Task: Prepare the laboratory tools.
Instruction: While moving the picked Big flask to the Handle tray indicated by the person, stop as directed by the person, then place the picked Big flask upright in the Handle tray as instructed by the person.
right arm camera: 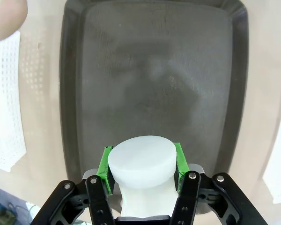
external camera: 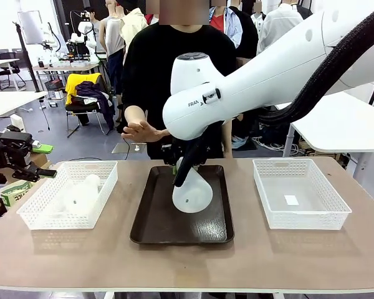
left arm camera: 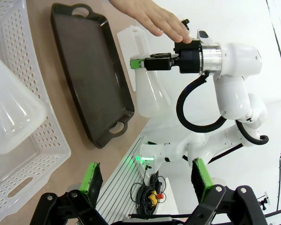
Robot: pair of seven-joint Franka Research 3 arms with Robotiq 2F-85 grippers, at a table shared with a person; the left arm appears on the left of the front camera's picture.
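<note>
At centre frame, the right tool (external camera: 176, 167) grips a whitish flask (external camera: 192, 193) by its neck above a dark tray (external camera: 151, 227). The left tool (left arm camera: 146, 180) stands open. Another flask (external camera: 81, 198) lies in the basket (external camera: 31, 219) at frame left.

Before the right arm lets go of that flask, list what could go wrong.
1. The right gripper is shut on the neck alone of the flask, which is tilted over the tray. Released like that, it may topple or roll.
2. The person's hand hovers close beyond the arm, so a move toward the far edge could strike it.
</note>
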